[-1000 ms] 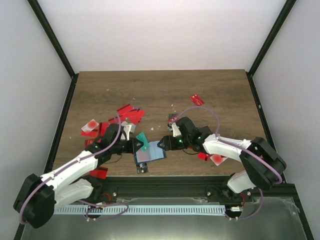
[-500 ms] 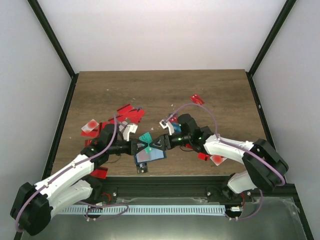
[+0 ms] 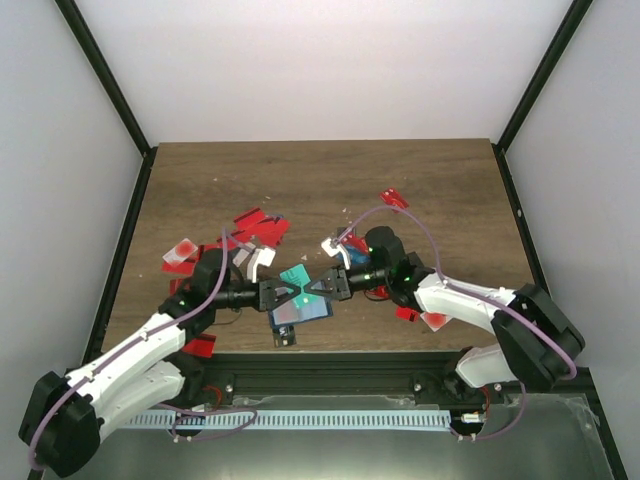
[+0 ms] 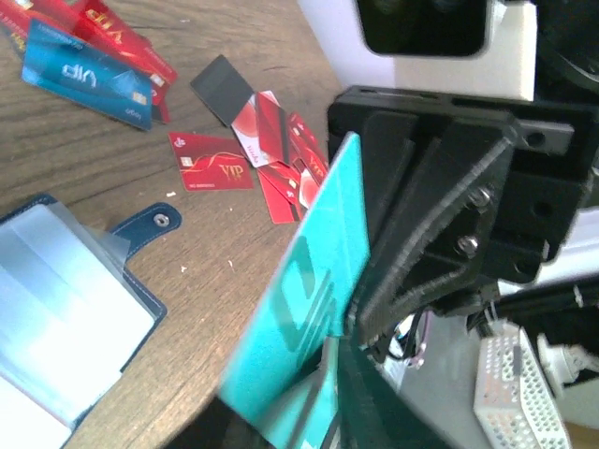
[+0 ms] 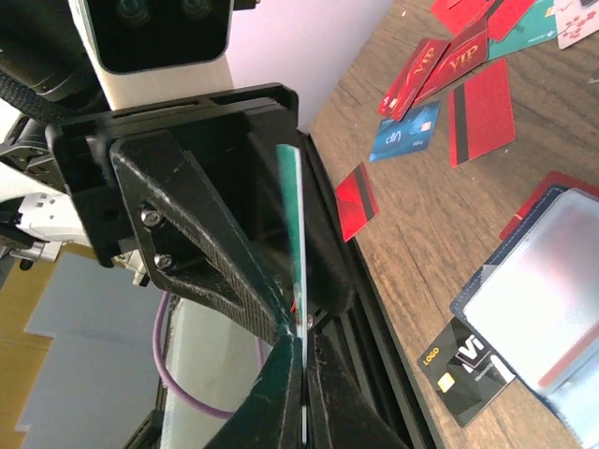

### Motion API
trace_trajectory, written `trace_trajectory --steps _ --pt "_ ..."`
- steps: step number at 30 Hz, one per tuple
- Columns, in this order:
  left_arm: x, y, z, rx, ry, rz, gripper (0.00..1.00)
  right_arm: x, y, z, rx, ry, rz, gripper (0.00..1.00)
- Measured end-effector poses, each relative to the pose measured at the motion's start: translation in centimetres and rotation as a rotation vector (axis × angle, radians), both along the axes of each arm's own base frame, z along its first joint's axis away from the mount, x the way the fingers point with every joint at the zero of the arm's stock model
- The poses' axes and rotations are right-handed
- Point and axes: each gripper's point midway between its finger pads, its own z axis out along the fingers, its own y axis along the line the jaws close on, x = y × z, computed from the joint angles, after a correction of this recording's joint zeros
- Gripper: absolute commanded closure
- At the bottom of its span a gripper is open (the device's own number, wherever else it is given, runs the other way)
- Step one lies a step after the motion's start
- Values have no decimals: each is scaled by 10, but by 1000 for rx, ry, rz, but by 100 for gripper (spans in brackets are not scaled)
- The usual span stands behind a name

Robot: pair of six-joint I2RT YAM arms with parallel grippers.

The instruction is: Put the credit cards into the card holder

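Observation:
A teal credit card [image 3: 295, 276] is held roughly level above the open navy card holder [image 3: 308, 312], pinched by my right gripper. My left gripper [image 3: 283, 293] is opening at its left end and my right gripper [image 3: 320, 290] is shut on its right end. In the left wrist view the teal card [image 4: 309, 281] runs up from my left gripper [image 4: 332, 374] to the right arm's black fingers [image 4: 430, 215], with the card holder [image 4: 65, 309] lying open at the lower left. In the right wrist view my right gripper [image 5: 301, 341] clamps the card's thin edge [image 5: 295, 215].
Red cards [image 3: 255, 228] lie scattered behind the left arm, and more red cards [image 3: 420, 317] sit by the right arm. A single red card [image 3: 394, 200] lies further back. A black card [image 3: 286, 338] rests beside the holder near the table's front edge. A blue card [image 4: 84, 75] lies among red ones.
My right gripper swung left to meet the teal card held by my left gripper and closed on it. The card now sits level between both grippers.

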Motion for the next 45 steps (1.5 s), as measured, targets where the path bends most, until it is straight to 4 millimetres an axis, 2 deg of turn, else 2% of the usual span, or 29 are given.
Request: trace_trajectory --steps 1,2,3,5,8,11,14,19,22,24,28,36,45 --pt "1 1 -2 6 2 8 46 0 0 1 2 -3 -2 99" --pt "3 2 -4 16 5 22 37 0 0 1 1 -3 -5 99" --pt "6 4 -8 33 10 45 33 2 -1 0 -6 -3 -16 99" --pt "17 14 -22 105 34 140 32 7 -2 -8 -38 17 -59 99" --pt "32 35 -49 235 78 287 38 17 -2 -30 -98 70 -120 99" --pt "40 57 -77 365 128 404 46 24 -4 -66 -183 161 -181 99" --pt "44 77 -95 463 158 497 57 26 -4 -97 -261 239 -228 99" --pt "49 98 -108 546 186 613 83 28 -1 -122 -320 287 -274 99" --pt "51 105 -118 590 206 643 92 35 -2 -131 -343 291 -313 99" --pt "51 108 -127 621 227 647 96 38 -2 -134 -350 290 -328 99" --pt "50 108 -140 655 259 631 96 47 4 -133 -340 272 -341 99" --pt "50 98 -146 637 280 592 96 57 14 -123 -296 230 -333 99" --pt "46 91 -155 631 311 551 96 57 15 -128 -299 224 -326 99"
